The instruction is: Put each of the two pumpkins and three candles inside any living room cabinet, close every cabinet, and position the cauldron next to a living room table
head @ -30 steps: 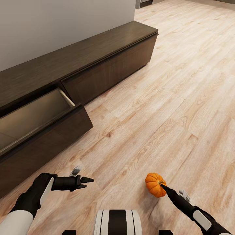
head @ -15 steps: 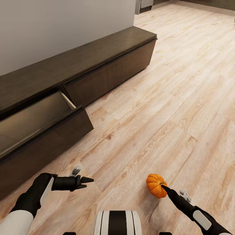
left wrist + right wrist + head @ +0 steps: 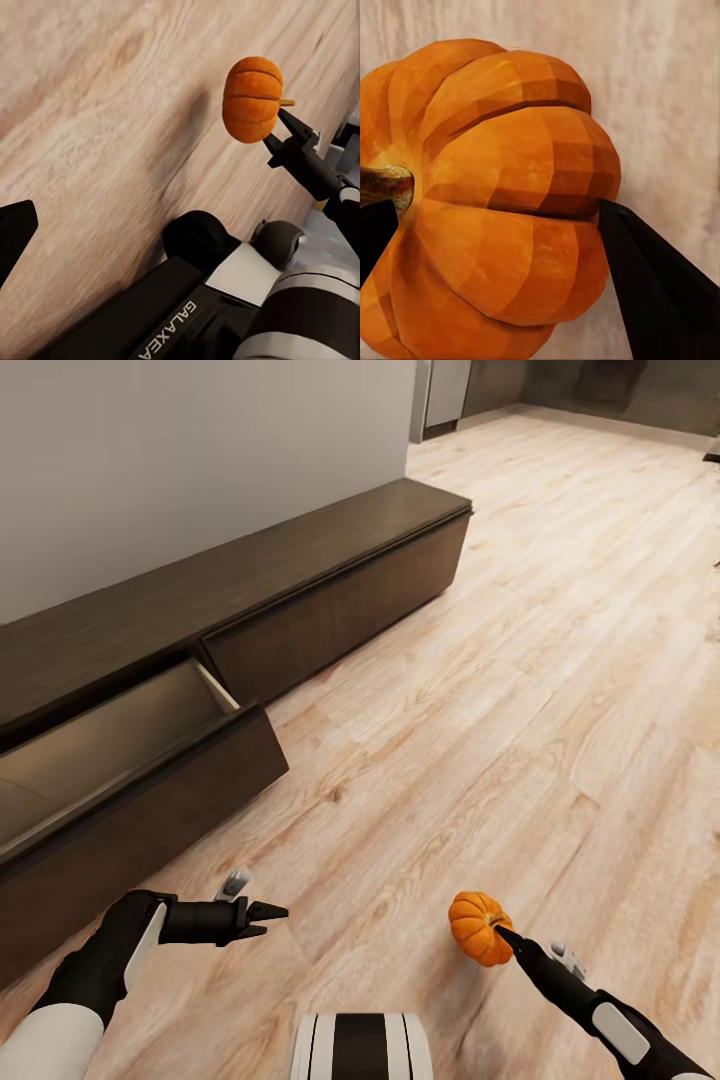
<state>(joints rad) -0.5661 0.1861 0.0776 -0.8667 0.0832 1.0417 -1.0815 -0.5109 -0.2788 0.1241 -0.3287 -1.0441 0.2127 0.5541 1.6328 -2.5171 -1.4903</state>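
- Pumpkin (image 3: 478, 927) sits clamped in the right pincer (image 3: 505, 938) at the lower right of the head view, held above the wooden floor (image 3: 520, 690); the right wrist view shows a dark finger (image 3: 652, 292) pressed into its ribbed side and another by the stem.
- Left pincer (image 3: 262, 919) at the lower left carries nothing, its tips spread apart, hovering over the floor.
- Cabinet (image 3: 300, 575), long and dark brown, runs from the left edge toward the upper centre along the grey wall; one drawer (image 3: 120, 735) at the left stands pulled out, its pale inside showing, with no item visible in the part in view.
- Compared with a second ago, the whole head view has shifted: the cabinet's far end has slid down and left, and more of the room beyond shows at the top. Both arms keep the same place in the frame, so the camera and base moved, not the things.
- Judgement: the robot is bringing the pumpkin to the open drawer; the pumpkin is well apart from it, so more approach and a reach over the drawer front are needed before release.
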